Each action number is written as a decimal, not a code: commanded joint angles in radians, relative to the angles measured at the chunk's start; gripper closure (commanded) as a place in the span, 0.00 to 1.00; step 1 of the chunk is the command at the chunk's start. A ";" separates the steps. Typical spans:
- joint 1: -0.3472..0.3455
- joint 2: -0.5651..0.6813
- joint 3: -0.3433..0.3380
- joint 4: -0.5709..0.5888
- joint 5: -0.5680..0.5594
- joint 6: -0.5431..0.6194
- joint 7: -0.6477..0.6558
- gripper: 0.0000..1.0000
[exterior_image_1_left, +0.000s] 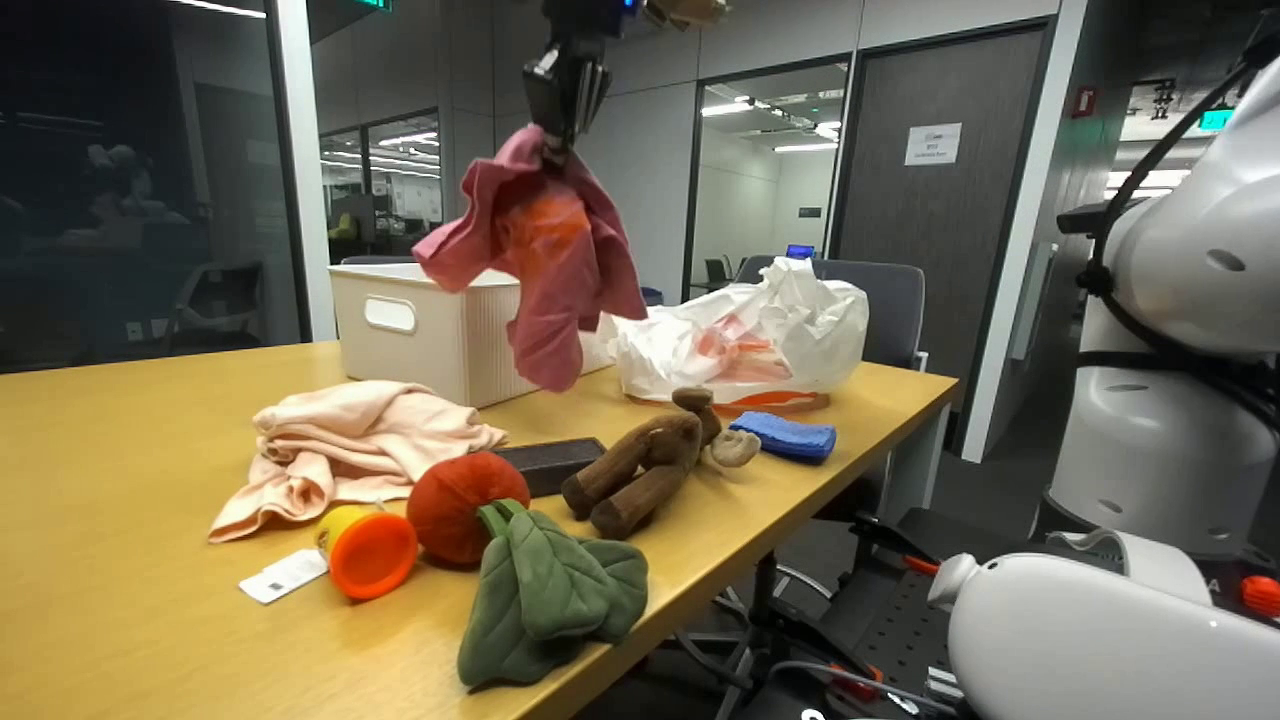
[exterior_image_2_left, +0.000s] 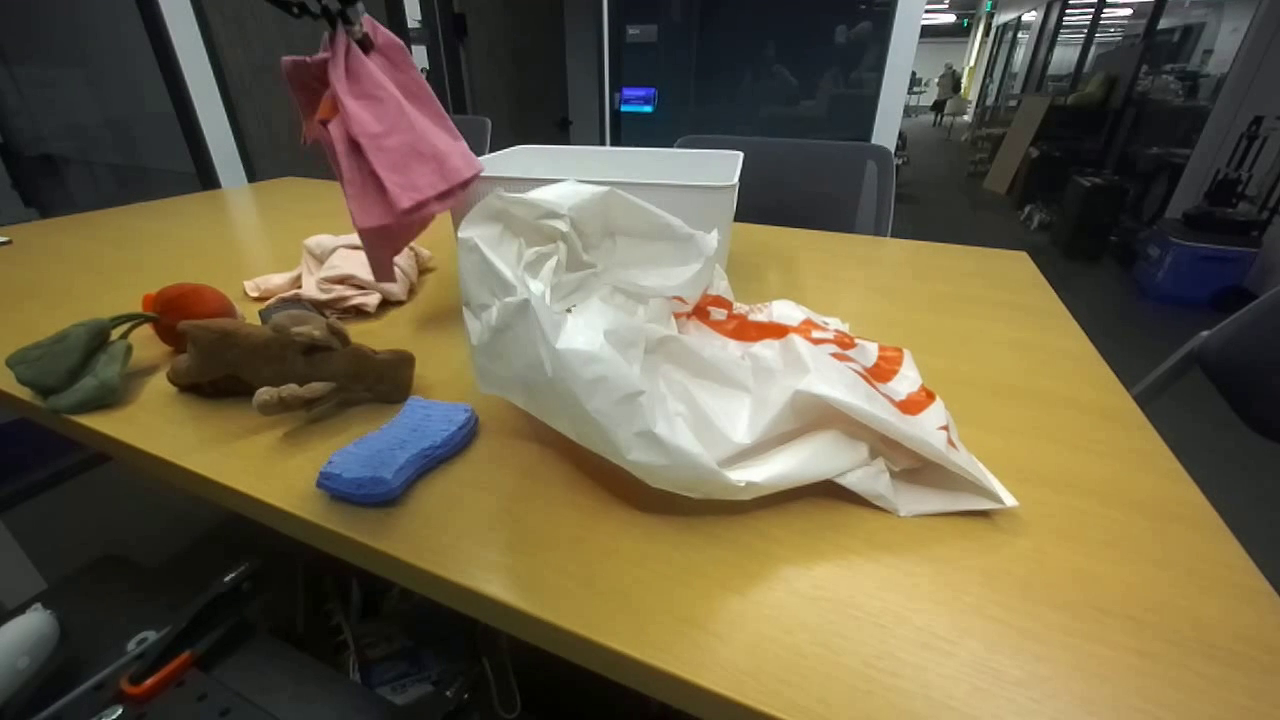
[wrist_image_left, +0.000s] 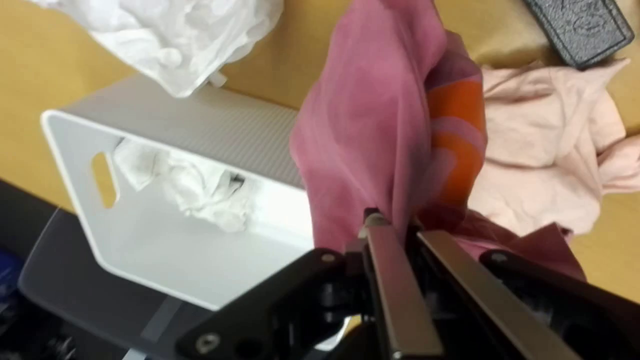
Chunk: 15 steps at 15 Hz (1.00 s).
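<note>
The jaws are pressed nearly together and pinch the upper part of a rose-pink fabric cloth with an orange patch (exterior_image_1_left: 577, 268), whose loose folds hang beneath them, in the air above the yellowish wood-topped bench (exterior_image_1_left: 100, 450). Below the jaws, to one side in the wrist view, stands a white ribbed plastic bin with a handle slot (wrist_image_left: 200, 130), with crumpled white material (wrist_image_left: 187, 187) lying inside it. Below the jaws on the opposite side of that view lies a heaped peach-coloured cloth (wrist_image_left: 535, 150), just beside a dark grey rectangular block (wrist_image_left: 582, 30). Also lower than the jaws, near the bin, rests a crumpled white plastic bag with orange print (exterior_image_2_left: 690, 370). Well below the jaws, spread over the bench in an exterior view, are a round red-orange plush toy (exterior_image_1_left: 462, 508), a green leaf-shaped fabric piece (exterior_image_1_left: 555, 595) just beside it, a yellow tub with an orange lid (exterior_image_1_left: 372, 556), a brown plush figure (exterior_image_1_left: 668, 445) and a blue spongy pad (exterior_image_1_left: 785, 437).
</note>
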<state>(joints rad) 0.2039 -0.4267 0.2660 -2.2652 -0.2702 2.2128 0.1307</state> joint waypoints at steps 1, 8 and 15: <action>-0.038 -0.050 0.078 0.133 -0.120 -0.045 0.044 0.98; -0.265 0.221 0.280 0.378 -0.645 0.075 0.214 0.98; -0.144 0.549 0.056 0.490 -0.944 0.039 0.340 0.98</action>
<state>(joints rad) 0.0011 0.0006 0.4153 -1.8656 -1.1625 2.2469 0.4578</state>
